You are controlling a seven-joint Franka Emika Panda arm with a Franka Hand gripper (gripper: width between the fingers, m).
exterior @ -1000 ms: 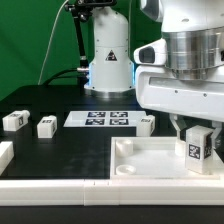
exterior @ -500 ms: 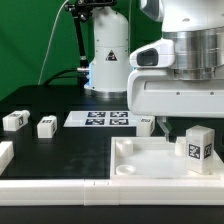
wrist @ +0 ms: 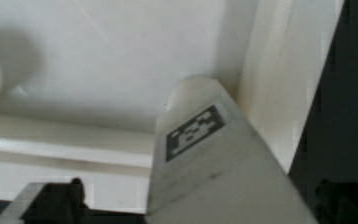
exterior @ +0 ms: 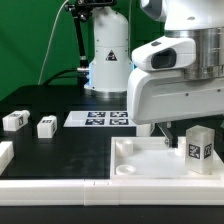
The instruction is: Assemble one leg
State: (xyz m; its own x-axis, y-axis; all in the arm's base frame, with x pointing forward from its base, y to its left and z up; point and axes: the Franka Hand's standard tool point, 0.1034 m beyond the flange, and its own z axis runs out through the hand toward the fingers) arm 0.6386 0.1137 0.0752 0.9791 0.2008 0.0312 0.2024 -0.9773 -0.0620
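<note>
One leg [exterior: 197, 148], a white block with a tag on its front face, stands upright in the near right corner of the large white tray-like piece [exterior: 130, 170]. My gripper [exterior: 178, 131] is around its top, open and holding nothing. In the wrist view the leg [wrist: 211, 160] rises between my two dark fingertips [wrist: 51, 203], which stand well apart from its sides; the gripper [wrist: 197, 206] does not touch it. Two more legs [exterior: 14, 121] [exterior: 46, 126] lie on the black table at the exterior view's left.
The marker board [exterior: 97, 118] lies flat at the table's middle back. The arm's white base [exterior: 108, 60] stands behind it. Another white part [exterior: 4, 155] pokes in at the left edge. The tray's raised rim [exterior: 122, 148] borders the leg.
My gripper has let go of the leg. The leg stays standing in the tray's corner.
</note>
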